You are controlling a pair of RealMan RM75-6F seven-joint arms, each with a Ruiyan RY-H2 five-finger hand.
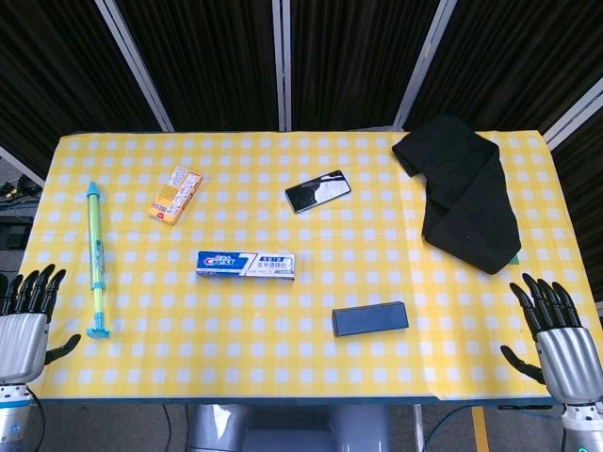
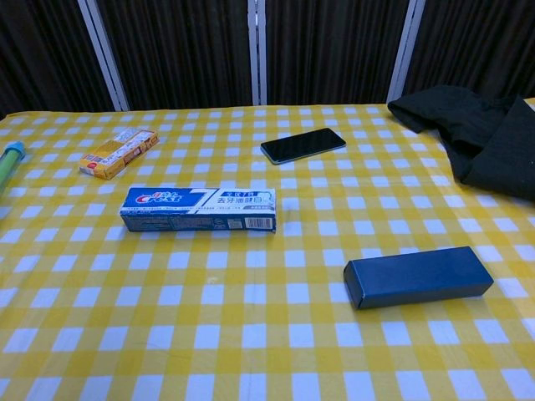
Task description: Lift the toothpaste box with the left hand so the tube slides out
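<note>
While both hands wait at the near corners of the bench (image 1: 311,377) — left hand (image 1: 26,325) and right hand (image 1: 556,334), fingers spread and grasping nothing — the box (image 1: 246,265) lies flat near the middle, well apart from either, so the reach has not begun. It is a long blue-and-white carton lying crosswise, logo end toward the left hand, which suits a lift from that end. Whether its flaps are open I cannot tell — no tube shows.

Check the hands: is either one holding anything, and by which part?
Nothing is held. The left hand and right hand sit open at the table's near edge, and the toothpaste box lies flat and untouched mid-table.
</note>
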